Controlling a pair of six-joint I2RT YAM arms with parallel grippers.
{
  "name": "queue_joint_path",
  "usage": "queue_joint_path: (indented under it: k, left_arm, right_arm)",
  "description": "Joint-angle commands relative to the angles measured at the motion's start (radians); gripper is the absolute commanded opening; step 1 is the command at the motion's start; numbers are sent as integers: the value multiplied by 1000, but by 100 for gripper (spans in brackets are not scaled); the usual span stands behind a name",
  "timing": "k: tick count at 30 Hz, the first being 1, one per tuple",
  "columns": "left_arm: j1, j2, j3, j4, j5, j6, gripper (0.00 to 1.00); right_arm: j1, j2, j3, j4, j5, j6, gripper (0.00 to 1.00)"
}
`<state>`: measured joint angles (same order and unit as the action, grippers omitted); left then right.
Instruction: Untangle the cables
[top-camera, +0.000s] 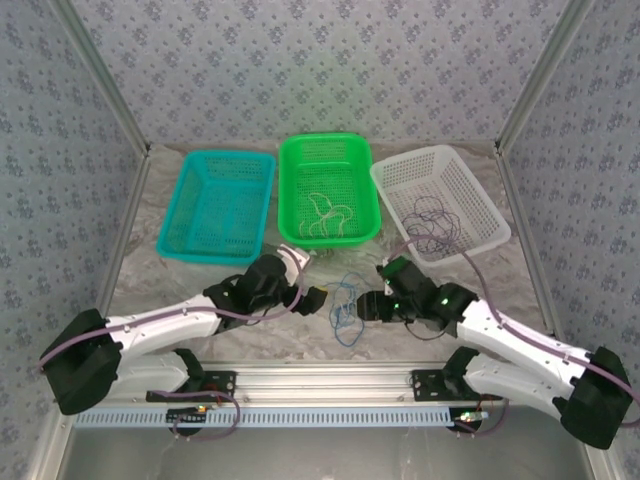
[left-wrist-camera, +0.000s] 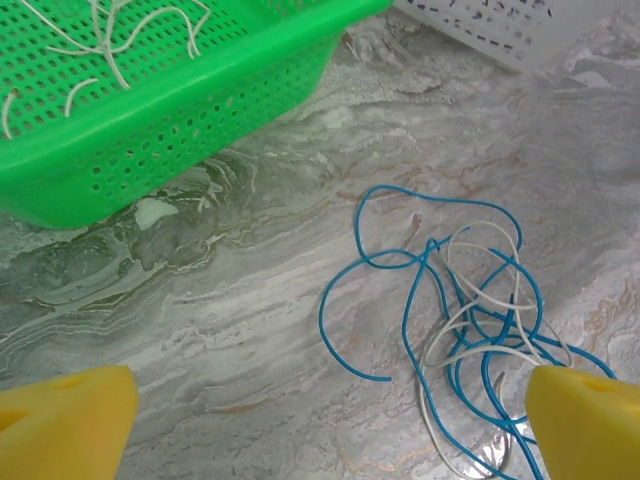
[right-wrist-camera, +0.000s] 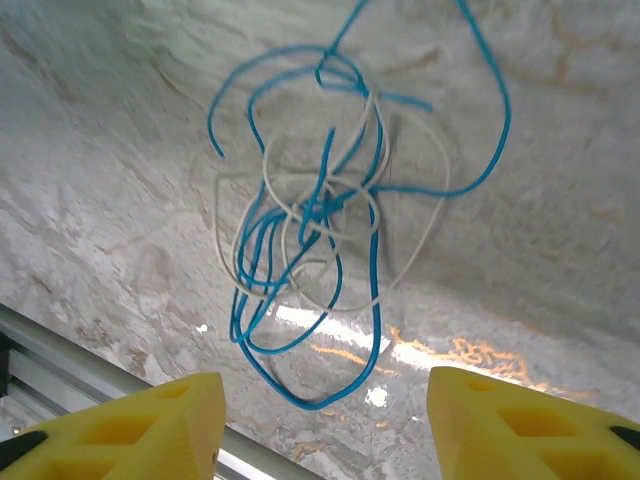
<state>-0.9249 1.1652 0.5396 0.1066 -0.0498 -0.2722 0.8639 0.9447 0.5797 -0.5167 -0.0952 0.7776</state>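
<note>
Yellow fingers of the left gripper (left-wrist-camera: 325, 425) frame the bottom corners of the left wrist view, set wide apart with nothing between them. The right gripper (right-wrist-camera: 325, 405) likewise shows two yellow fingers with a clear gap. The lowest loop of the blue cable (right-wrist-camera: 376, 300) appears in that gap but touches neither finger, and nothing is held. In the top view both arms reach inward from their bases at the near rail (top-camera: 320, 385), and the two grippers face each other across a small tangle lying on the marbled grey table (top-camera: 300, 345). The tangle consists of the blue cable wound in several loops with a pale cream cable (right-wrist-camera: 446, 180) threaded through them. The crossings are densest at the centre, and one blue end curls free toward the left arm's side. In the left wrist view the tangle lies ahead and to the right, and its near strands pass behind the right-hand finger. Three baskets stand in a row at the far side. The teal basket (top-camera: 228, 153) is on the left. The green basket (top-camera: 325, 140) in the middle contains loose cream cables (top-camera: 325, 212). The white basket (top-camera: 410, 160) on the right contains dark purple cables (top-camera: 435, 225). The green basket's near corner is close to the left gripper.
</note>
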Motion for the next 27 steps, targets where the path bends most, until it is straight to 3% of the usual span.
queue_joint_path:
  k: [1, 6, 11, 20, 23, 27]
  left_arm:
    - [13, -39, -16, 8, -22, -39, 100]
    - [13, -55, -17, 12, -12, -42, 100]
    - [14, -62, -17, 13, -13, -44, 99]
    - [14, -71, -13, 13, -11, -41, 100]
    - [14, -75, -16, 11, -13, -45, 100]
    - [14, -92, -23, 9, -25, -44, 99]
  right_arm:
    - [62, 43, -3, 76, 59, 149, 56]
    - [105, 78, -19, -1, 129, 195, 49]
    - [129, 108, -84, 101, 120, 255, 49]
    - [172, 298, -41, 181, 167, 285, 45]
    - [181, 372, 1, 134, 179, 280, 34]
    - [198, 375, 44, 14, 255, 272, 9]
